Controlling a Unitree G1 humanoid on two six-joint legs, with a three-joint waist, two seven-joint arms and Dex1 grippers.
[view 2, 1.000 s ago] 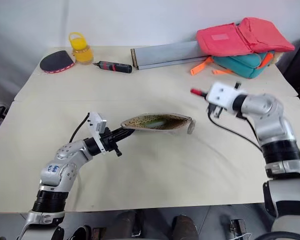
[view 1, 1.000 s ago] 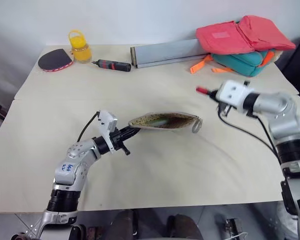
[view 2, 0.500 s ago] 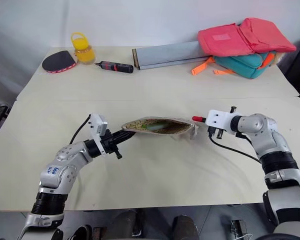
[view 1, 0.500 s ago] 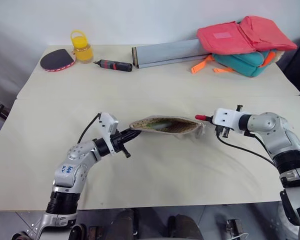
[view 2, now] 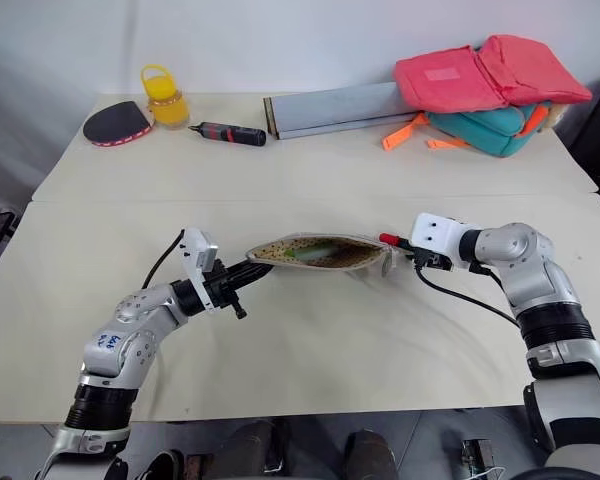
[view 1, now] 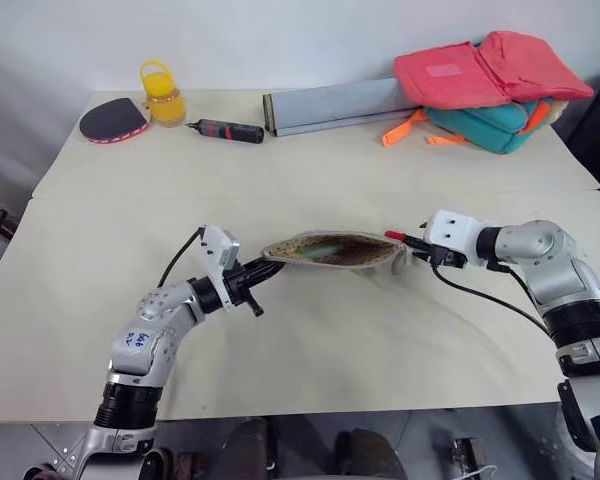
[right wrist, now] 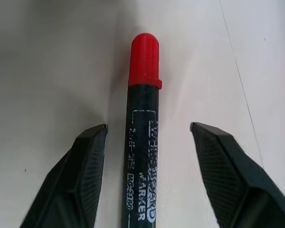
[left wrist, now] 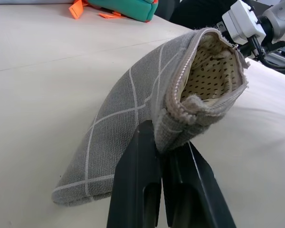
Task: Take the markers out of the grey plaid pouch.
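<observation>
— Lower than a second ago, the red-capped, dark-bodied marker (right wrist: 143, 128) is now lying beside the far end of the grey plaid fabric pouch (view 1: 332, 248).

— And the right gripper (right wrist: 149, 142)?

— Its black fingers (right wrist: 88, 171) are standing apart on either side of the marker, no longer pinching it.

— The left gripper (left wrist: 161, 159)?

— Clenched on the pouch's near end, holding the mouth open; something green (view 1: 320, 242) is showing inside. Beyond, a black-and-red screwdriver (view 1: 226, 130) is lying on the beige table (view 1: 310, 340).

Pale table (view 1: 310, 340), paddle (view 1: 110, 120), yellow jar (view 1: 161, 95), screwdriver (view 1: 225, 130), grey box (view 1: 335, 105), bags (view 1: 485, 85), red-capped marker (right wrist: 142, 137)
</observation>
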